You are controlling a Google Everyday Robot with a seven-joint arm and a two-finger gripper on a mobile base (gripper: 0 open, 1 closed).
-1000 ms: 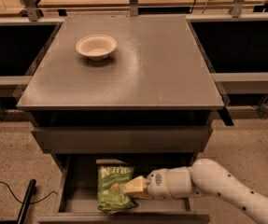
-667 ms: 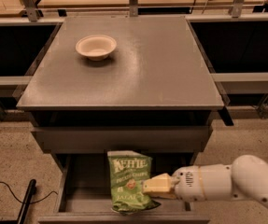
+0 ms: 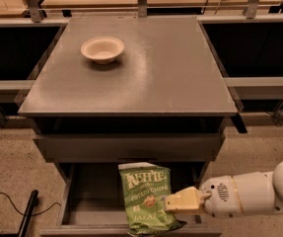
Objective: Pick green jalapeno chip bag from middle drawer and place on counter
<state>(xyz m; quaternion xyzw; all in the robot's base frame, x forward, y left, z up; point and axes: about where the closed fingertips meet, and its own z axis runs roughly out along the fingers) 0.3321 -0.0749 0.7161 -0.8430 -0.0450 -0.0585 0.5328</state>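
The pincer [image 3: 170, 202] reaches in from the right at the bottom of the view, its cream fingers closed on the right edge of the green jalapeno chip bag [image 3: 146, 194]. The bag hangs upright with its printed face to the camera, over the open middle drawer [image 3: 88, 197]. Its lower end overlaps the drawer's front lip, so it seems clear of the dark floor rather than lying on it. An edge grip suits a thin, crinkly bag, though such a hold may let it swing or slip. The grey surface [image 3: 146, 73] above carries only a cream bowl [image 3: 102, 49] near its back left, leaving bare room toward the front and right. The bag must rise past the shut drawer front [image 3: 131, 147] to get there.
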